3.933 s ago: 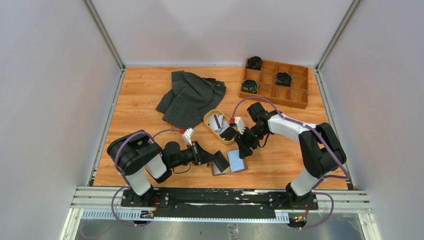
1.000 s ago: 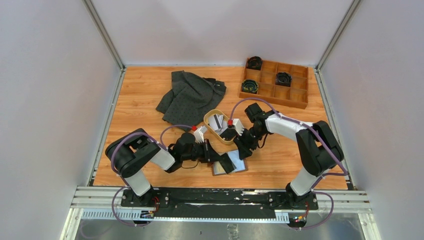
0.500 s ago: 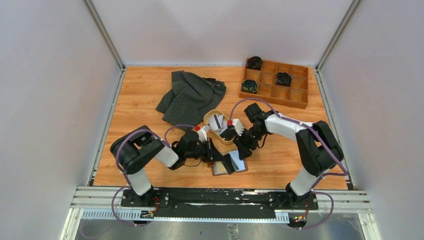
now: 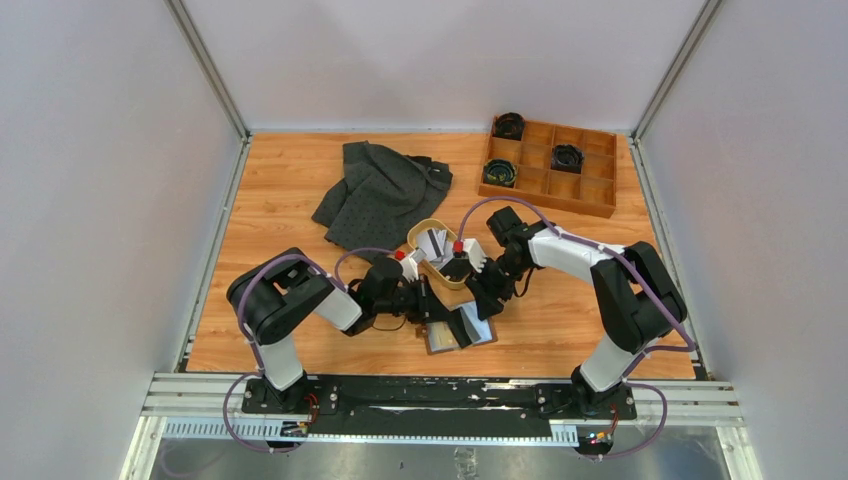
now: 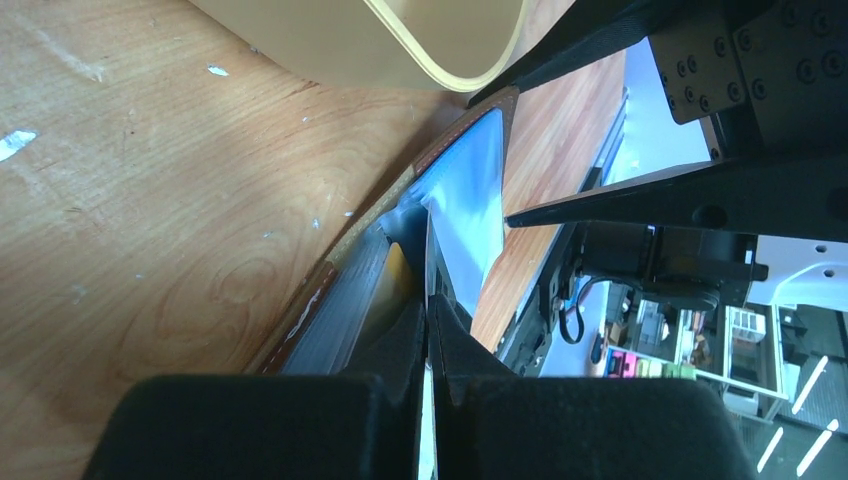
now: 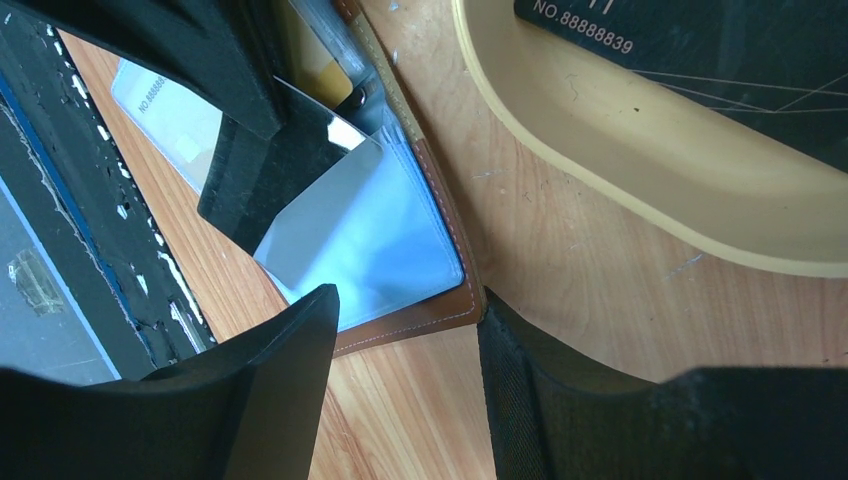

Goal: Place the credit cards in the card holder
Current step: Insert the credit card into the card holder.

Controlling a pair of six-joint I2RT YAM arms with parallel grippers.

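Observation:
The brown card holder (image 4: 440,340) lies open near the table's front, and its stitched edge shows in the right wrist view (image 6: 420,322). My left gripper (image 4: 432,308) is shut on a thin dark credit card (image 4: 463,322), seen edge-on between its jaws (image 5: 427,240). The card's far end is at the holder's pale inner pocket (image 5: 470,200). My right gripper (image 6: 408,300) is open and straddles the holder's corner, with one finger (image 6: 520,380) against the holder's edge. More credit cards lie in the tan oval tray (image 4: 425,252).
The tray's rim (image 6: 600,150) lies right beside the holder, with a black numbered card (image 6: 700,60) inside it. A pale card (image 6: 165,95) lies in the holder. A grey cloth (image 4: 385,195) sits at back centre and a wooden compartment box (image 4: 597,190) at back right.
My left arm has moved right and down, carrying the dark card over the open holder. The right gripper has stayed at the holder's corner.

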